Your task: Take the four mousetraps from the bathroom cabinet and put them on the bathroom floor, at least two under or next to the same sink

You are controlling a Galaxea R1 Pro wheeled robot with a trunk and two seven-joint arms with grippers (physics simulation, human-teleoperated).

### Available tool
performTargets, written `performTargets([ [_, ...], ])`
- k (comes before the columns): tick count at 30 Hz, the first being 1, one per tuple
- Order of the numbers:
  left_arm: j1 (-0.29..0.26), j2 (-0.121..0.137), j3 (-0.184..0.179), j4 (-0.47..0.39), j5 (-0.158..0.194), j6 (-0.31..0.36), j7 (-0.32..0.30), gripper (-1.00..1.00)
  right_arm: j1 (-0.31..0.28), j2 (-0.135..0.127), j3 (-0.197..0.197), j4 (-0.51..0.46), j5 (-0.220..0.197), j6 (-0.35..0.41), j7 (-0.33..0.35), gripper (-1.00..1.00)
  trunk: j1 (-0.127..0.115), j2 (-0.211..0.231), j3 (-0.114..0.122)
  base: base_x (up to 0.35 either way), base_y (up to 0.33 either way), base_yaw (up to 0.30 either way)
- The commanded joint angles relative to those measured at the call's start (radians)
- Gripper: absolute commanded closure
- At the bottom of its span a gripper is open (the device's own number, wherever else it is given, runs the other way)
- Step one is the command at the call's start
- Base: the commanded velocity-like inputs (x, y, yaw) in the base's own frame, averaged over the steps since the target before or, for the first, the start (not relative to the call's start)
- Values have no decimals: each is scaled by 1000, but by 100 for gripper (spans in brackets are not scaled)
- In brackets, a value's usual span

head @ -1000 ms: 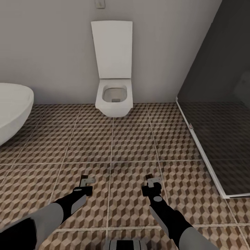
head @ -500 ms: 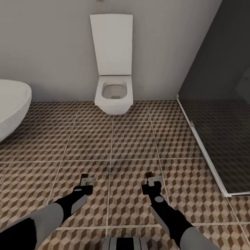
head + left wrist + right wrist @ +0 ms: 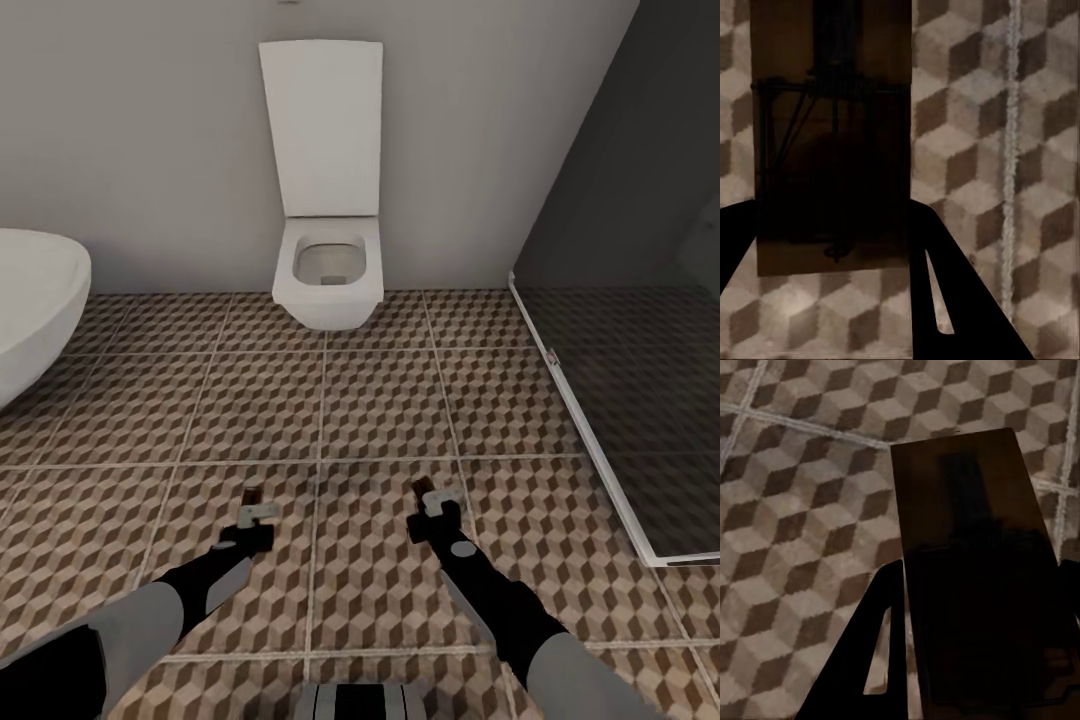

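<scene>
Each end effector, left and right, is gripping a mousetrap and has tipped forward since a moment ago, lowering toward the bathroom floor before the toilet, suggesting placement is starting.

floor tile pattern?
Brown, beige and white cubes with pale grout lines on the floor. Clearest in the head view.

Standing here, I can read no writing, label, brand, number or sign anywhere, not on the toilet, the patterned floor tiles, or the wooden mousetraps in the wrist views.
</scene>
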Motion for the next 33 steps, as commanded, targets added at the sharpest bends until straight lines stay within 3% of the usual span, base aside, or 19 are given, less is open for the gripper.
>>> performTargets([
  [1,-2,1,-8,-3,9,13,5,100,-9,-3,7,-4,-7,12,0,100,0,0,-1,0,0,0],
  [5,-8,3,-7,-10,8,87,0,100,-77,-18,7,-9,4,73,55,100,0,0,-1,0,0,0],
  [11,-11,9,-7,-13,8,101,-1,100,-170,-33,7,-9,5,136,88,100,0,0,-1,0,0,0],
  [15,-12,12,-8,-12,8,97,-3,100,-185,-34,8,2,0,127,98,100,0,0,-1,0,0,0],
  [20,-12,12,-11,-12,7,84,-5,100,-190,-35,10,46,-3,45,154,100,0,0,-1,0,0,0],
  [27,-12,13,-17,-11,-3,-4,-5,100,-190,-27,8,221,-15,-107,216,100,0,0,-1,0,0,0],
  [33,-12,13,-18,-10,-9,-18,-5,100,-190,-27,9,254,-16,-152,223,100,0,0,-1,0,0,0],
])
